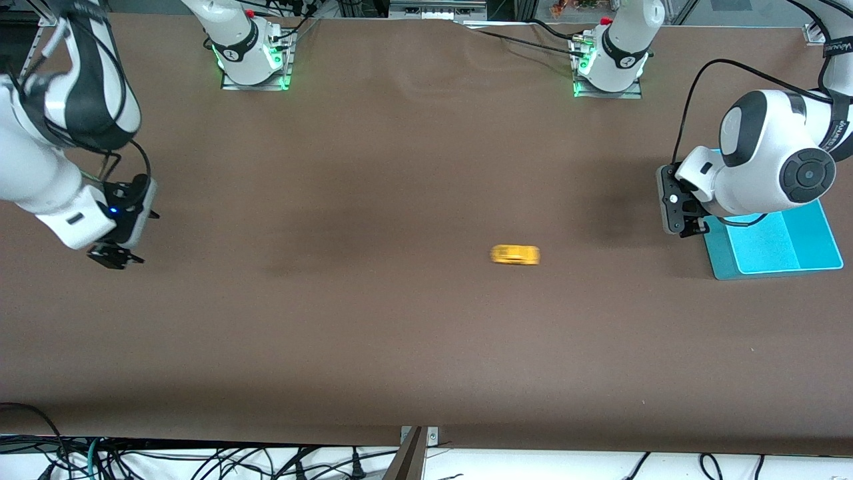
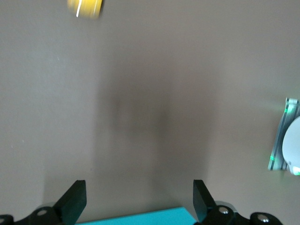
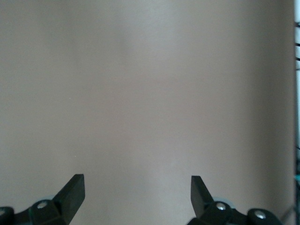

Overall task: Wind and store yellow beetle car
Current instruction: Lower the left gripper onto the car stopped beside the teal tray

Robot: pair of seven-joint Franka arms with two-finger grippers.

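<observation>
The yellow beetle car (image 1: 514,255) sits loose on the brown bench (image 1: 373,320), smeared in outline as if it is rolling, between the two arms and closer to the left arm's end. No pincer touches it. Toward that same end lies a turquoise tray (image 1: 816,243), with nothing visible in the part that shows (the left arm hides much of it), so storing looks not yet done; whether the winding is finished cannot be read from the car itself. The left pincer (image 1: 690,230) hangs over the bench at the tray's edge, fingers apart and holding nothing. The right pincer (image 1: 116,257) hovers over the right arm's end of the bench, well apart from the car, fingers likewise spread and bare. The left wrist view catches both car and tray edge; the right wrist view shows only bare bench between its fingers.
</observation>
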